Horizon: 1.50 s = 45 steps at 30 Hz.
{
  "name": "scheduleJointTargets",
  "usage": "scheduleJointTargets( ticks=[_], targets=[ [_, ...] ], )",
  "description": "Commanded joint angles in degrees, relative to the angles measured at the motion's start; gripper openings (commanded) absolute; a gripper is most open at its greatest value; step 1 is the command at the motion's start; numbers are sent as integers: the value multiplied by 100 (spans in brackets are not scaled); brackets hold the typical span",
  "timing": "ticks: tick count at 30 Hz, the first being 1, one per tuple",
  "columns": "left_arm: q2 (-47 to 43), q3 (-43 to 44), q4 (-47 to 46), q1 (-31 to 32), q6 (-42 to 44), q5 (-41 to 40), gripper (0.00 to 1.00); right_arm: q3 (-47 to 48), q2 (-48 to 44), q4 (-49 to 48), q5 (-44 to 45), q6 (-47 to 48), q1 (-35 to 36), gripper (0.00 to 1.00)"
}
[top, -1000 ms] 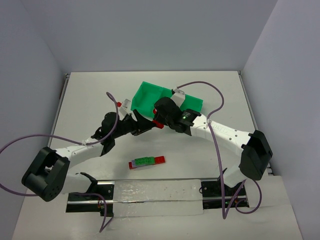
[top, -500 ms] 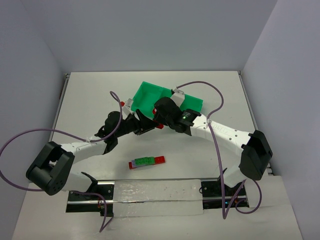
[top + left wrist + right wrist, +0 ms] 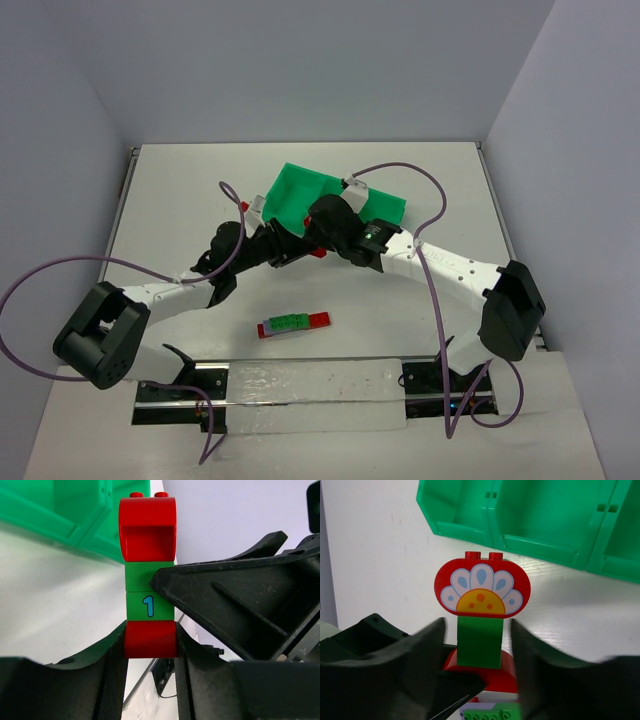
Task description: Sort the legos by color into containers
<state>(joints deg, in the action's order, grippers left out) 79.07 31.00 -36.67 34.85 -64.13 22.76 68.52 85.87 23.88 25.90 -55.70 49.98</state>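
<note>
My left tool (image 3: 150,647) is pinching a stack of legos (image 3: 149,575) by its bottom red brick, one finger pressed to each side. It holds the stack level over the bench (image 3: 180,190), just beside the near left edge of the green tray (image 3: 300,190). From the bottom the stack runs red, green with a blue numeral 1, plain green, then a rounded red brick. In my right wrist view that top brick carries a white-petalled flower print. My right tool (image 3: 479,640) straddles the green bricks from the opposite side. One of its fingers (image 3: 240,605) touches the upper green brick, yet my right wrist view shows slivers of bench either side of the green, so that tool is slack, not clamped. The containers (image 3: 545,510), the tray's square wells, lie just beyond the stack. A second stack (image 3: 293,323), red, green and pale, lies flat on the bench nearer my bases, well apart from both tools.
</note>
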Motion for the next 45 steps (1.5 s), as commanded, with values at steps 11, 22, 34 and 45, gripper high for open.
scheduleJointTargets(
  ticks=[11,22,34,45],
  targets=[
    [-591,239,677,1,749,-63,0,-46,-945,-48,-162,770,-300,99],
    [-495,1436,2379,-681,2412,2282,0,-1257,-2539,-1716,-3766,3898,-1598,100],
    [-377,2102,3199,-681,3310,3564,0,-1298,-2204,-2353,-6536,3958,-2497,100],
    [-452,2129,3294,-681,3502,3739,0,-1422,-1594,-2920,-8075,3718,-3000,100]
  ],
)
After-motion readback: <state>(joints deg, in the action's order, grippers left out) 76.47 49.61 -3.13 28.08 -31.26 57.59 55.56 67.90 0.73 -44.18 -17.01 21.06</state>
